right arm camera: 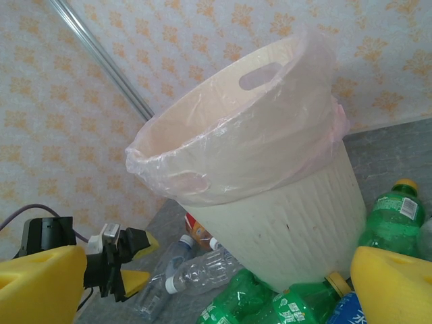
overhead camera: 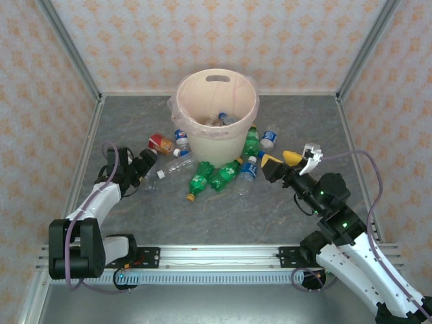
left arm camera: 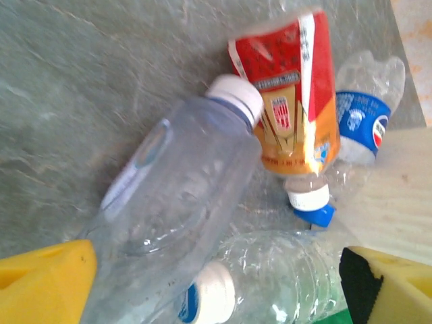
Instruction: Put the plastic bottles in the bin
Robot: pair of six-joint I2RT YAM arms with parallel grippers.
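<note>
The plastic bottles [overhead camera: 248,169] lie strewn on the grey surface [overhead camera: 223,216] along the near side of the bin [overhead camera: 217,145], some touching its wall, and a couple sit down inside it. They look empty and thin-walled, so I would expect them to be very light, springy and slick. They are apt to roll on their sides or squirt out of a hard pinch, and to buckle if squeezed too much.

The one I am reaching for is a clear bottle [left arm camera: 182,196] with a white cap, lying on its side at the left of the heap. Its cap is just beside an orange-red labelled bottle [left arm camera: 290,101], with a crumpled blue-labelled bottle [left arm camera: 364,115] further right. I would take it across the round middle of the body, square to its length. No label band gives any more bite there.

The left gripper [left arm camera: 216,270] is low over it. Its jaws are spread and the yellow fingers [left arm camera: 47,283] straddle the body. I cannot tell whether the pads touch the plastic yet.

The green bottles [overhead camera: 200,179] lie in the middle. To their right the right gripper [overhead camera: 282,160] hangs with its jaws wide apart and nothing between them, facing the bin and its clear liner [right arm camera: 169,162].
</note>
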